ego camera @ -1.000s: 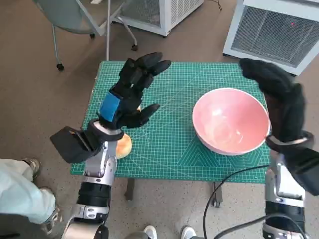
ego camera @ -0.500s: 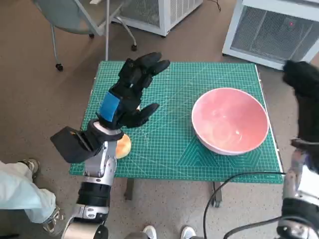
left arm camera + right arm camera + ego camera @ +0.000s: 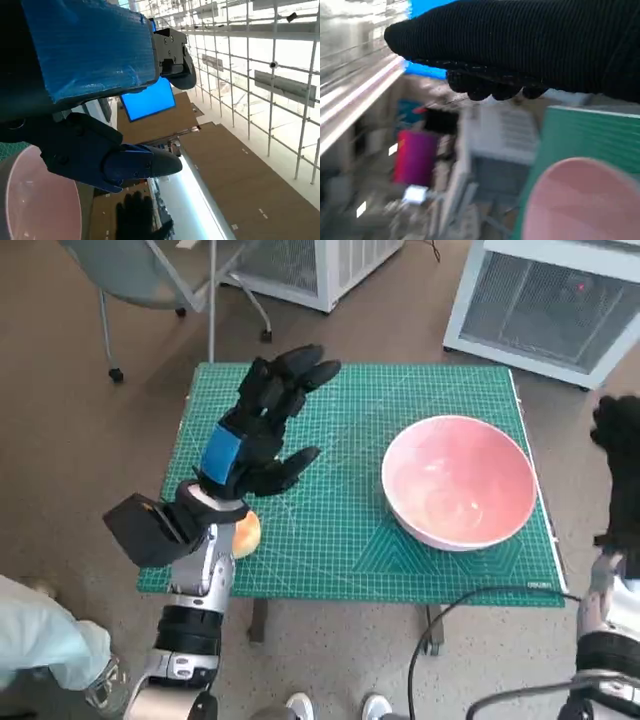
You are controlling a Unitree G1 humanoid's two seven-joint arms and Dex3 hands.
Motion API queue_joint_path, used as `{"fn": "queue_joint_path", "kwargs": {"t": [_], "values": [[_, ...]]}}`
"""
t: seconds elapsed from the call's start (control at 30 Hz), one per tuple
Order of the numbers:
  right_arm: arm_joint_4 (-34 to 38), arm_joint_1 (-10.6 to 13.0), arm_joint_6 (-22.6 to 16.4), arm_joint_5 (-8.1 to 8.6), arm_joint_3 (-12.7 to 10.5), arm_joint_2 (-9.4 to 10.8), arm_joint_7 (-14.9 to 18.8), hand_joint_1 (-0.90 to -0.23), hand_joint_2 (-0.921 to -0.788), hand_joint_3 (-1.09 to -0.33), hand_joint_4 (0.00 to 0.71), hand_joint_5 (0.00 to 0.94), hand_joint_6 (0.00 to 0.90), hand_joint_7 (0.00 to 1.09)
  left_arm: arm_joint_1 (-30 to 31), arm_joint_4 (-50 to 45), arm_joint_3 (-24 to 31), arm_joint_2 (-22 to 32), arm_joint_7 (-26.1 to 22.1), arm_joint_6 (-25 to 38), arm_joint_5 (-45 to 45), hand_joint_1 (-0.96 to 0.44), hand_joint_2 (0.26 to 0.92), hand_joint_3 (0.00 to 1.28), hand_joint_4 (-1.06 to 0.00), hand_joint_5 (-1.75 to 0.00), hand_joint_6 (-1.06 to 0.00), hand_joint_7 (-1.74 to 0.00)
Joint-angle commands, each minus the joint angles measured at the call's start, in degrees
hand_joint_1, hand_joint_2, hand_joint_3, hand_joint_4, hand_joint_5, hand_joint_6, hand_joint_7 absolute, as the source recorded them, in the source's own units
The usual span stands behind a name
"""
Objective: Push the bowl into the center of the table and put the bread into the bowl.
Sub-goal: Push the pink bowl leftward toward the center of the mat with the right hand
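A pink bowl (image 3: 458,480) stands empty on the right half of the green mat (image 3: 350,410); its rim also shows in the left wrist view (image 3: 35,200) and the right wrist view (image 3: 580,200). The bread (image 3: 245,535), a tan roll, lies near the mat's front left edge, mostly hidden under my left wrist. My left hand (image 3: 262,425) hangs above the mat's left side with its fingers spread, holding nothing. My right hand (image 3: 622,475) is off the table's right edge, beside the bowl and apart from it, holding nothing.
A chair (image 3: 150,270) stands behind the table at the left. White cabinets (image 3: 545,300) stand at the back right. A black cable (image 3: 450,625) loops below the table's front edge. A person's pale trouser leg shows at the lower left.
My right hand has drawn back from over the bowl's far right rim to beyond the table's right edge. The bowl has stayed where it was. My left hand has stayed put.
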Motion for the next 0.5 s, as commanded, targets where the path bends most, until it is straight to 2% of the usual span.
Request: {"fn": "queue_joint_path", "kwargs": {"t": [0.03, 0.2, 0.5], "values": [[4.44, -0.41, 1.95, 0.95, -0.88, 1.27, -0.30, -0.507, -0.921, -0.762, 0.018, 0.000, 0.022, 0.24, -0.63, 0.12, -0.16, 0.03, -0.07, -0.47, 0.12, -0.51, 0.921, 0.33, -0.02, -0.62, 0.00, -0.71], [6.74, -0.70, 2.68, 1.69, -1.69, 2.18, 0.59, -0.494, -0.921, -0.763, 0.012, 0.001, 0.017, 0.24, -0.49, -0.04, -0.09, 0.24, -0.10, -0.48, 0.12, -0.51, 0.921, 0.33, -0.02, -0.62, 0.00, -0.71], [8.36, -1.20, 3.16, 1.72, -1.70, 4.29, 0.26, -0.513, -0.921, -0.757, 0.020, 0.005, 0.023, 0.25, -0.42, -0.11, 0.15, 0.62, -0.18, -0.26, -0.04, -0.51, 0.921, 0.34, -0.02, -0.62, 0.00, -0.71]]}}
